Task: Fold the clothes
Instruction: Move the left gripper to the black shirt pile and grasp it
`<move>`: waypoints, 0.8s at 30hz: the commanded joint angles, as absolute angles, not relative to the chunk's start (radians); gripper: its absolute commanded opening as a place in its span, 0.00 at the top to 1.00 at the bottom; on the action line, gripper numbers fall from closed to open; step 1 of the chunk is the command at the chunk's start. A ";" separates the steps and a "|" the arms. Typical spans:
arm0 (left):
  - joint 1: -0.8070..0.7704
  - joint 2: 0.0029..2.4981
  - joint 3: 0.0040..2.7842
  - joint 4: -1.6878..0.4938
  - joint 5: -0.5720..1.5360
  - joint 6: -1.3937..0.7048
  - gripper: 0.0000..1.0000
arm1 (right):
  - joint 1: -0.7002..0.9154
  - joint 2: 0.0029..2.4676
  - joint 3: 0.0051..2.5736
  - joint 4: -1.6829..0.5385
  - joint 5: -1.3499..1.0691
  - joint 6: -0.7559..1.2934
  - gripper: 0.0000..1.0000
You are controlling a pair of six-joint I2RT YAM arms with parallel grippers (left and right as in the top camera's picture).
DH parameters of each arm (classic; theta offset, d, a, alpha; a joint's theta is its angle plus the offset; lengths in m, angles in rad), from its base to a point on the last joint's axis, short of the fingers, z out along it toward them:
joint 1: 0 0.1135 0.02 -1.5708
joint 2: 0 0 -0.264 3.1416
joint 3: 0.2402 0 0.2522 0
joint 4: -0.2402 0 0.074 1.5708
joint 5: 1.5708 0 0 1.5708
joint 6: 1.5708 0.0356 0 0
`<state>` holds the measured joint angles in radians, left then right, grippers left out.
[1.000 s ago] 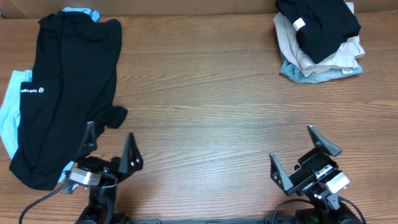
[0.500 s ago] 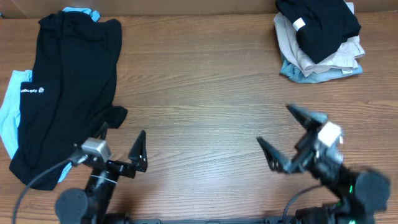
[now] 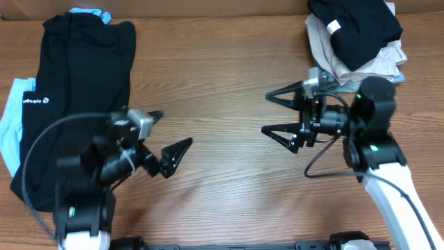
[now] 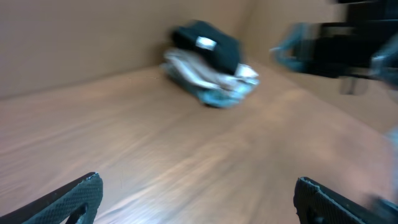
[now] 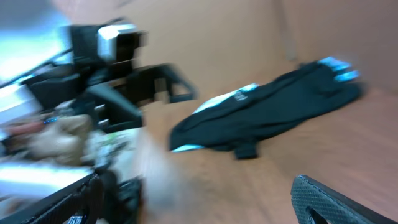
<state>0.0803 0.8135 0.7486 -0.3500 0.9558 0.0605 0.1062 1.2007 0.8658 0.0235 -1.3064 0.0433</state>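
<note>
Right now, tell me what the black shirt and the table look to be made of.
The black shirt: soft matte fabric, probably a knit; it lies limp and creased with no shine. The table: wood or wood-look laminate, cannot tell which; brown grain streaks, smooth low-sheen finish.

Overhead: diffuse, even light, moderately bright; wood table point(image 3: 229, 62) free of glare, shadows faint. Left arm point(image 3: 104, 161) smeared by motion blur, right arm point(image 3: 371, 111) sharper. Both wrist views heavily motion-blurred: folded pile point(image 4: 205, 62) soft, black shirt point(image 5: 267, 112) streaked, left side of right wrist view nearly unreadable.
</note>
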 commanded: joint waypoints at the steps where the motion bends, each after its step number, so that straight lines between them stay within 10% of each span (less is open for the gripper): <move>1: 0.085 0.923 0.773 -0.307 1.235 0.128 0.00 | 0.111 1.230 0.897 0.038 -1.486 0.022 0.00; 6: 0.085 1.039 0.775 -0.215 1.244 0.081 0.00 | 0.111 1.232 0.897 0.075 -1.477 0.028 0.00; 14: 0.084 1.036 0.775 -0.348 0.442 -0.237 0.00 | 0.121 1.227 0.897 -0.164 -0.799 0.191 0.00; 24: 0.084 1.037 0.776 -0.433 0.068 -0.218 0.00 | 0.205 1.227 0.899 -0.413 -0.226 0.191 0.00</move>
<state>0.0803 1.0435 0.7528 -0.4286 0.2157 -0.2111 0.1898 1.2427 0.8772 -0.4007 -0.4114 0.1837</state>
